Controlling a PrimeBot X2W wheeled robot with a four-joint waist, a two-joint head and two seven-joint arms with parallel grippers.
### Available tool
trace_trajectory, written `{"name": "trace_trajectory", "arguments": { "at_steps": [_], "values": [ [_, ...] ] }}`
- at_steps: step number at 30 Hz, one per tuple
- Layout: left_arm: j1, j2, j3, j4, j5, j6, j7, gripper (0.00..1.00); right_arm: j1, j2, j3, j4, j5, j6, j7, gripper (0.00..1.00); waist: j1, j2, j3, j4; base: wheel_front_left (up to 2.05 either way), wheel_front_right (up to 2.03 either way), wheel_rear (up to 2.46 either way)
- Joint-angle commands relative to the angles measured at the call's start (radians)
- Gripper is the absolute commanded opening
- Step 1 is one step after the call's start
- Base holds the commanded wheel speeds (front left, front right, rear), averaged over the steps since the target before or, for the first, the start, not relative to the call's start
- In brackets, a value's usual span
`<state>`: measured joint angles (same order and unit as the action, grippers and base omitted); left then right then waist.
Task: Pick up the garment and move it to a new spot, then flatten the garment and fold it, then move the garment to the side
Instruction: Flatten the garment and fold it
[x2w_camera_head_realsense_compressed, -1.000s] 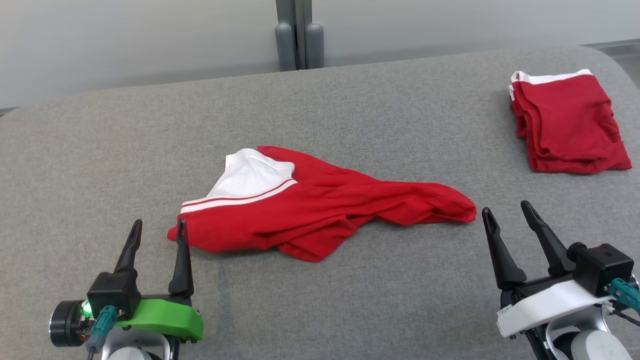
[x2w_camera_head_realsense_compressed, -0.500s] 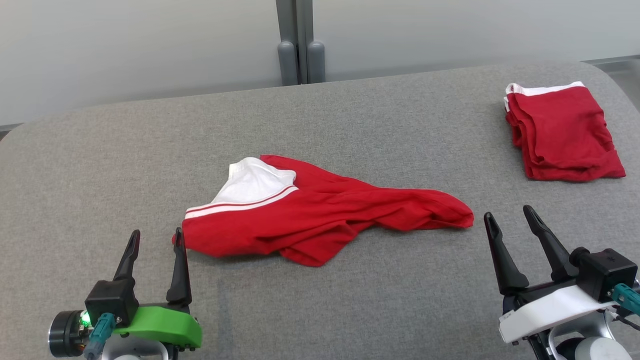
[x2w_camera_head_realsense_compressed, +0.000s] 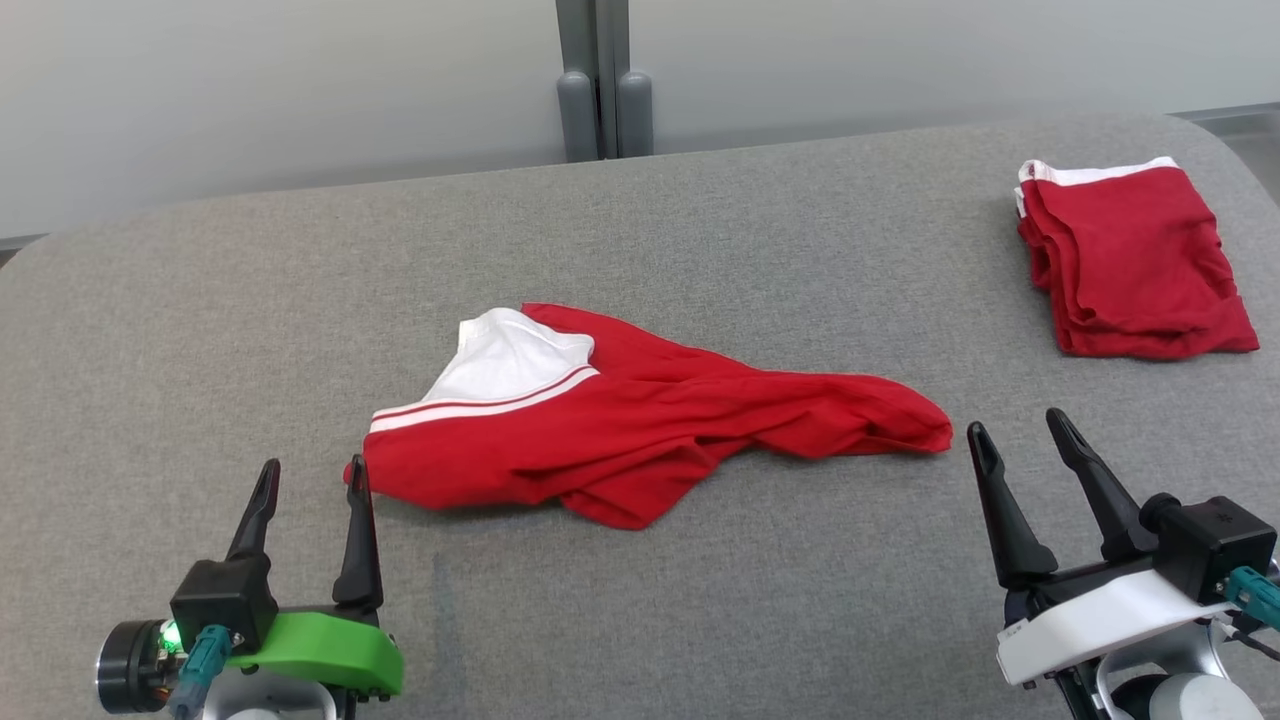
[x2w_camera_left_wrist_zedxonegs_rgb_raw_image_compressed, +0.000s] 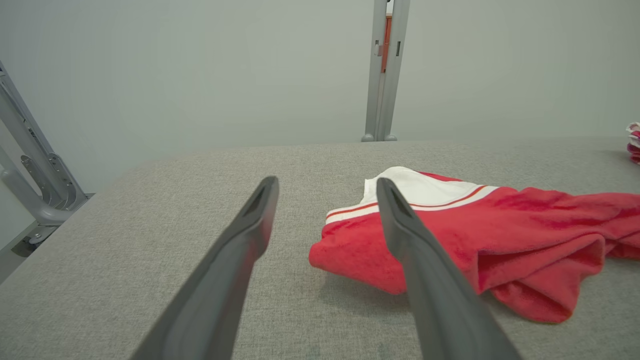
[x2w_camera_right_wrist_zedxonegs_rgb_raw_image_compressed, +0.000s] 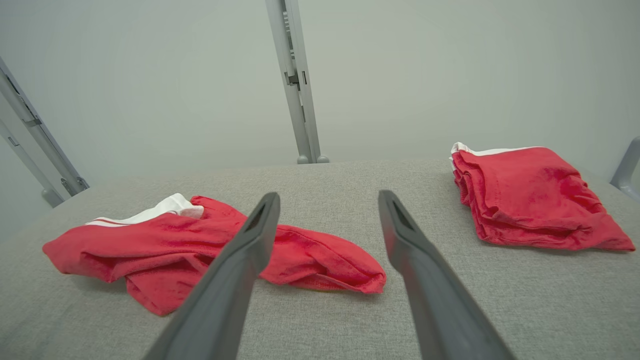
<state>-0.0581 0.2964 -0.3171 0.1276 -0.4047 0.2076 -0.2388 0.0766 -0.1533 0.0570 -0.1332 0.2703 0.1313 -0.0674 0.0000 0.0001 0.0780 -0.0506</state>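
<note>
A crumpled red garment (x2w_camera_head_realsense_compressed: 640, 435) with a white waistband lies in the middle of the grey padded table (x2w_camera_head_realsense_compressed: 700, 230); it also shows in the left wrist view (x2w_camera_left_wrist_zedxonegs_rgb_raw_image_compressed: 480, 240) and the right wrist view (x2w_camera_right_wrist_zedxonegs_rgb_raw_image_compressed: 165, 240). My left gripper (x2w_camera_head_realsense_compressed: 313, 470) stands open at the lower left, its right fingertip just short of the garment's left corner, nothing between the fingers (x2w_camera_left_wrist_zedxonegs_rgb_raw_image_compressed: 260, 210). Low on the right, my right gripper (x2w_camera_head_realsense_compressed: 1017, 428) is open and empty, a little to the right of the garment's right end.
A folded stack of red garments (x2w_camera_head_realsense_compressed: 1130, 260) with white bands sits at the table's far right (x2w_camera_right_wrist_zedxonegs_rgb_raw_image_compressed: 525, 195). A grey post (x2w_camera_head_realsense_compressed: 603, 80) stands behind the table's far edge against a pale wall. Metal frame bars (x2w_camera_left_wrist_zedxonegs_rgb_raw_image_compressed: 30, 170) rise at the left.
The whole picture has shifted slightly, so the camera moved. Both grippers stay open and near the same spots; the garment lies as before.
</note>
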Motion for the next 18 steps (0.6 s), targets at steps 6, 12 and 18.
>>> {"name": "trace_trajectory", "arguments": {
  "at_steps": [6,12,18],
  "values": [
    [-0.062,0.012,-0.007,-0.012,0.011,-0.002,0.002,1.00,-0.019,0.001,-0.009,-0.014,0.003,-0.001,-0.005,1.00,0.0000,-0.0001,0.042,0.005,0.00,0.00,0.00],
    [-0.240,0.010,-0.048,0.015,0.026,-0.048,0.083,1.00,-0.058,-0.011,-0.007,-0.032,0.006,-0.001,-0.007,1.00,0.0000,-0.0001,0.136,0.005,0.00,0.00,0.00],
    [-0.463,-0.020,-0.099,0.176,0.015,-0.123,0.218,1.00,-0.108,-0.019,0.003,-0.031,0.015,-0.001,-0.024,1.00,0.0000,-0.0001,0.238,-0.023,0.00,0.00,0.00]
  ]
}}
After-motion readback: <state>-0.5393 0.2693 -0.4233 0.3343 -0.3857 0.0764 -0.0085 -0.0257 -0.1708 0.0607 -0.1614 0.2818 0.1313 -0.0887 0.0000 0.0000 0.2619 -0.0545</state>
